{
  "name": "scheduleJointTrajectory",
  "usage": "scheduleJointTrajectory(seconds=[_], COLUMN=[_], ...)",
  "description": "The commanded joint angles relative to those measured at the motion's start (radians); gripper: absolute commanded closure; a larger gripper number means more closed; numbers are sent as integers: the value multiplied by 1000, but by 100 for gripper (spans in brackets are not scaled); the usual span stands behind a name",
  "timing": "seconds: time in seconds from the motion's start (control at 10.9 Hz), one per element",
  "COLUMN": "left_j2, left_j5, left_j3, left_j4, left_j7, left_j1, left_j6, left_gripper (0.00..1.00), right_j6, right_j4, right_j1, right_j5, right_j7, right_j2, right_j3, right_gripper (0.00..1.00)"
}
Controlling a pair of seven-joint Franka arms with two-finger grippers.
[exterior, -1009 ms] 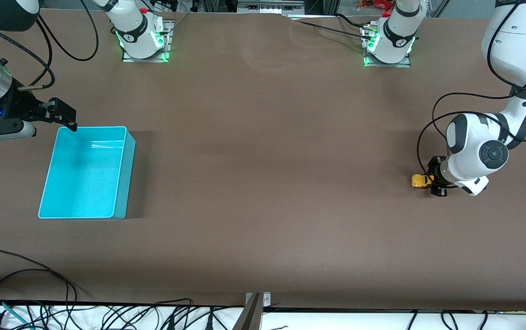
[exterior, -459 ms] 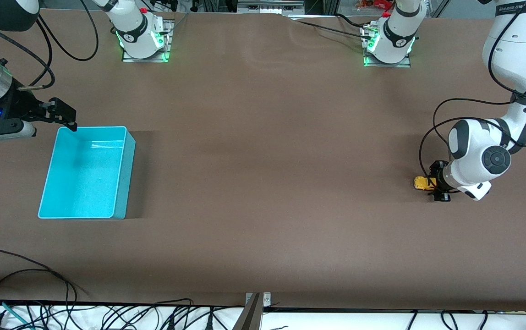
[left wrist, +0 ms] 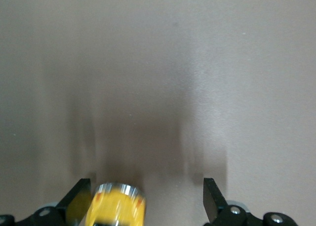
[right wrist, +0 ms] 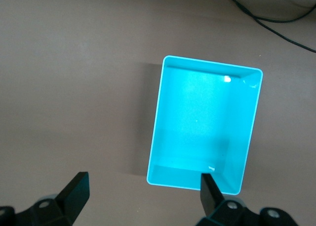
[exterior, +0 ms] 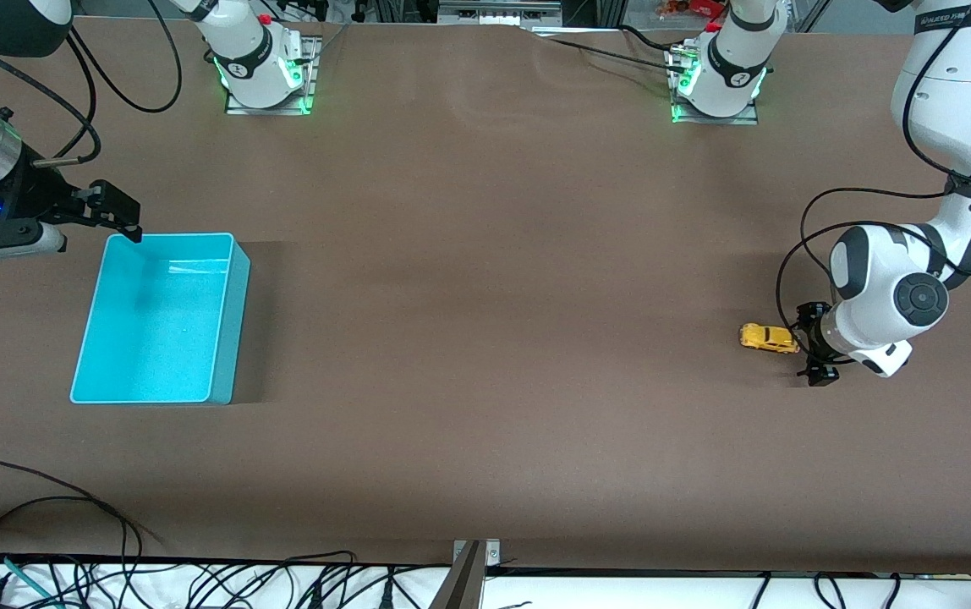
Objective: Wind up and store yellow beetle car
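Left gripper [exterior: 817,347]: your jaws stand spread wide, gripping nothing, low at the table [exterior: 485,338]. Yellow beetle car [exterior: 766,337]: on the table at the fingertips, free, toward the left arm's end. Right gripper [exterior: 117,211]: fully spread, empty, waiting above the turquoise bin [exterior: 227,321].

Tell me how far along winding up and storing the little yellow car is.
Looks done: the open left gripper has let go of the small rounded yellow beetle car, which sits on the brown table. Left: getting it into the empty turquoise plastic bin, where the open right gripper waits.
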Motion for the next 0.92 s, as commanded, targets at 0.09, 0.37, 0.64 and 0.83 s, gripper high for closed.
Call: scheduleJointTrajectory(seconds=[0.09, 0.37, 0.64, 0.83], left_j2=[-32, -58, -79, -92], left_j5=[37, 39, 37, 31], left_j3=[-9, -15, -22, -39], left_j4=[20, 61, 144, 216], left_j7=[-7, 42, 184, 324], left_j1=[-4, -4, -2, -2], left_j6=[-49, -135, -303, -444], left_gripper=[0, 0, 0, 0], right_j6=[-12, -12, -12, -12], right_j4=[23, 23, 23, 23], right_j1=[-2, -2, -2, -2], right_j5=[13, 13, 13, 13], right_j7=[-5, -5, -5, -3], right_j2=[7, 7, 7, 7], right_j3=[1, 3, 3, 3], right_gripper=[0, 0, 0, 0])
